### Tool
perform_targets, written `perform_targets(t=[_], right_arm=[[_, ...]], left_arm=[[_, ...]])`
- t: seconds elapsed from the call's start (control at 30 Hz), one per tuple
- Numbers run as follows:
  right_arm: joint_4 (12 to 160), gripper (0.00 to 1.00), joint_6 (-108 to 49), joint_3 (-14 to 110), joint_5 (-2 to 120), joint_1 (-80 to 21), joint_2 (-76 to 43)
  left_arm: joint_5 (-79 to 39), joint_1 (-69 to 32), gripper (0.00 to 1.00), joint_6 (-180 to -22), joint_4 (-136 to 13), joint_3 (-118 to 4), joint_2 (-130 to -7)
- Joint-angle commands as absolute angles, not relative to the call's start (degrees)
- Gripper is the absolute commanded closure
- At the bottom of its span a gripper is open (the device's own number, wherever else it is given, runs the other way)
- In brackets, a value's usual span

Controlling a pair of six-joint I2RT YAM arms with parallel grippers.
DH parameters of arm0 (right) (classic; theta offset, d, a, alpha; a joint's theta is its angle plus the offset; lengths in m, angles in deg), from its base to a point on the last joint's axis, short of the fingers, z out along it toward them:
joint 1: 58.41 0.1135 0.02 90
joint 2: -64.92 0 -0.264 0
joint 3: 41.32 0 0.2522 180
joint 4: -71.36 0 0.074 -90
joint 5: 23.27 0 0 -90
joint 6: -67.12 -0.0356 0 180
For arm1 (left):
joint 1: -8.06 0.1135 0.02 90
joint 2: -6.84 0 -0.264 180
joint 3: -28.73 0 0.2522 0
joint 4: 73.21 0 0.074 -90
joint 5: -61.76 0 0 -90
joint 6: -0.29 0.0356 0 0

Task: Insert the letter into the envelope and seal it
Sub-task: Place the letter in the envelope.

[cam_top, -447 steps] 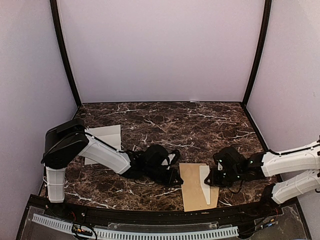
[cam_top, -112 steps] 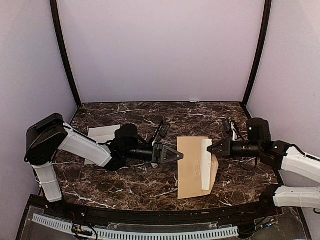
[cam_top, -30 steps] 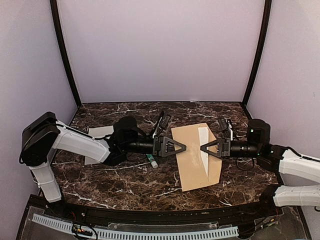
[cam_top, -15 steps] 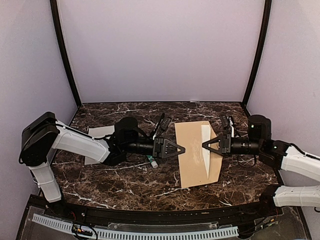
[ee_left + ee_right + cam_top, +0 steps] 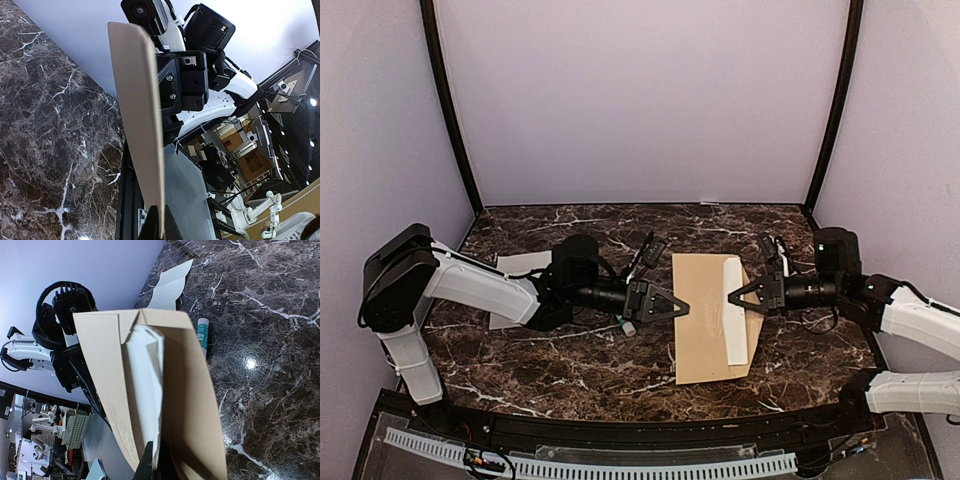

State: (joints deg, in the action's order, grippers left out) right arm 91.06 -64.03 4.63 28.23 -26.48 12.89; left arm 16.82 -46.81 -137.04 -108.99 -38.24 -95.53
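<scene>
A dark brown marble-patterned table (image 5: 720, 225) with white veins sits inside a booth with pale lilac walls (image 5: 640, 100) and black corner posts (image 5: 448, 110). A small white glue stick (image 5: 203, 335) with a green label lies on its side on the table.

The envelope (image 5: 705, 335) is tan, with a white strip (image 5: 734, 325) down one side. The letter (image 5: 523, 264) is plain white. The table (image 5: 580, 365) is dark brown marble with white veins, the walls (image 5: 640, 100) are pale lilac, and the glue stick (image 5: 202, 334) is white and teal.
</scene>
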Motion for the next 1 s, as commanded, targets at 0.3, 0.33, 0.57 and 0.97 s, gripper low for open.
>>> perform_targets(t=[0.3,0.33,0.57,0.97], right_arm=[[80.5,1.0,-67.95,3.51,23.16,-26.17,12.75],[79.75,1.0,-68.42,3.33,23.22,-26.09,12.68],[76.21,1.0,-69.29,4.11,23.92,-23.78,10.65],[86.75,0.77,-65.45,5.09,31.05,-23.22,14.74]], left_arm=[[19.94,-47.06,1.0,-138.48,-114.56,-41.31,-94.98],[19.93,-47.05,1.0,-138.48,-114.56,-41.53,-95.12],[20.15,-47.16,0.96,-138.85,-114.81,-42.17,-95.81],[15.98,-47.07,1.0,-137.0,-112.5,-39.91,-93.95]])
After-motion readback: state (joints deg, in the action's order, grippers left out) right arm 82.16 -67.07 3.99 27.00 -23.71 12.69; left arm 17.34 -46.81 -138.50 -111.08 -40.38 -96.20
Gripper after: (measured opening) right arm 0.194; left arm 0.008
